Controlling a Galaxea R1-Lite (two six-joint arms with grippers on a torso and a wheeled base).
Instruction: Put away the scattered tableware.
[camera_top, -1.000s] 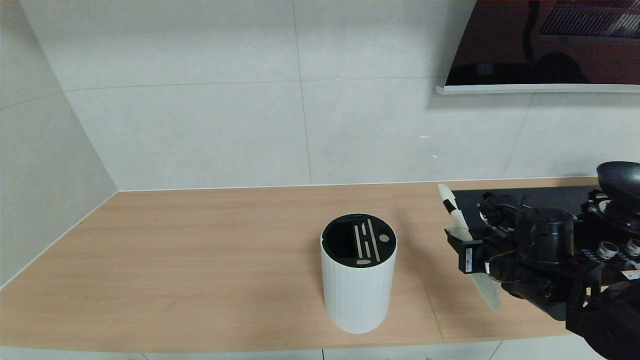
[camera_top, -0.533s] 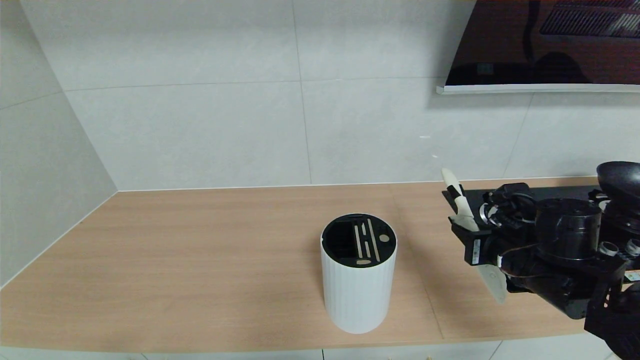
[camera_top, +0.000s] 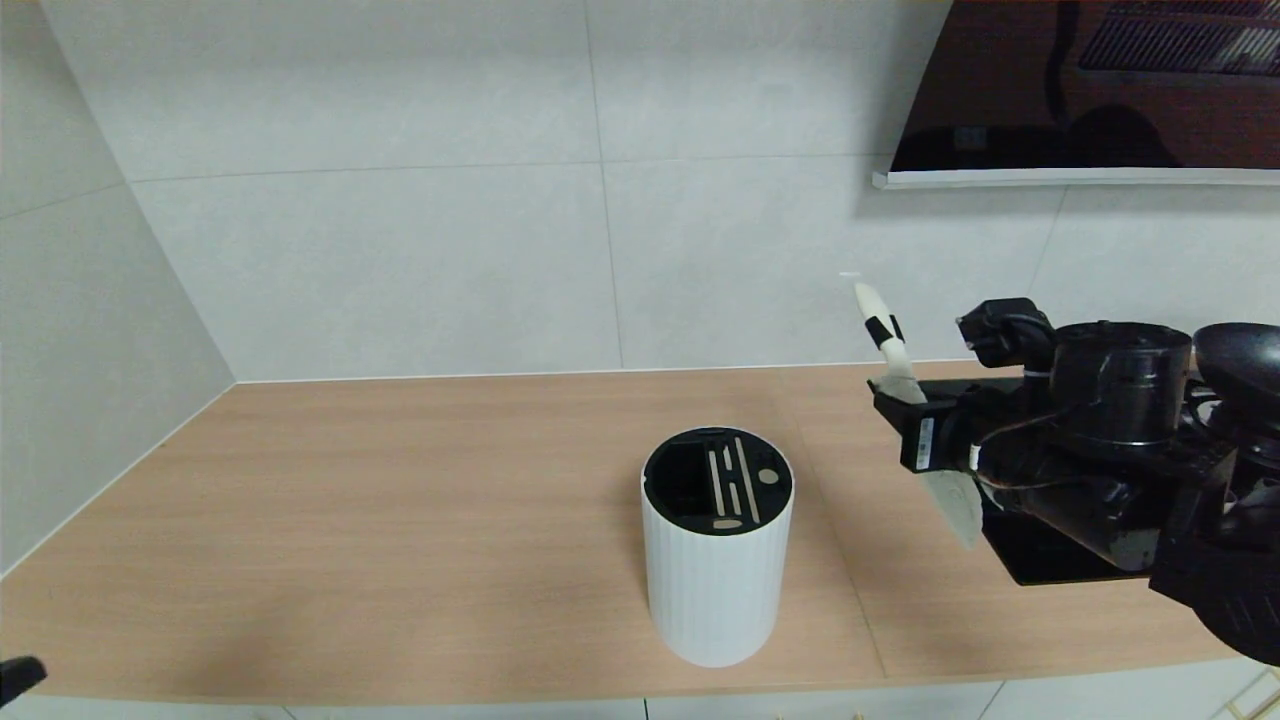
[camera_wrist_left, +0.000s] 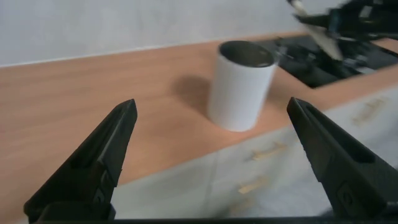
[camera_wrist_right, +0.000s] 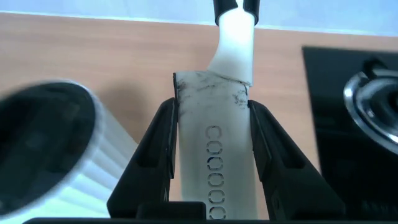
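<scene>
A white ribbed utensil holder (camera_top: 717, 570) with a black slotted top stands on the wooden counter (camera_top: 400, 500). To its right, above the counter, my right gripper (camera_top: 925, 440) is shut on a white knife (camera_top: 953, 505). The blade slants down and the black-banded handle points up toward the wall. The right wrist view has the knife (camera_wrist_right: 214, 143) clamped between both fingers, with the holder (camera_wrist_right: 43, 155) below and to one side. My left gripper (camera_wrist_left: 211, 109) is open and holds nothing, off the counter's front edge, facing the holder (camera_wrist_left: 239, 84).
A black cooktop (camera_top: 1050, 565) is set into the counter at the right, under my right arm, with a dark pan (camera_top: 1240, 360) on it. A range hood (camera_top: 1090, 90) hangs above. Tiled walls close the back and left. Drawers (camera_wrist_left: 261, 180) sit below the counter.
My right gripper has lifted the knife higher and a little leftward toward the holder. A dark tip of the left arm has come into the head view's lower left corner.
</scene>
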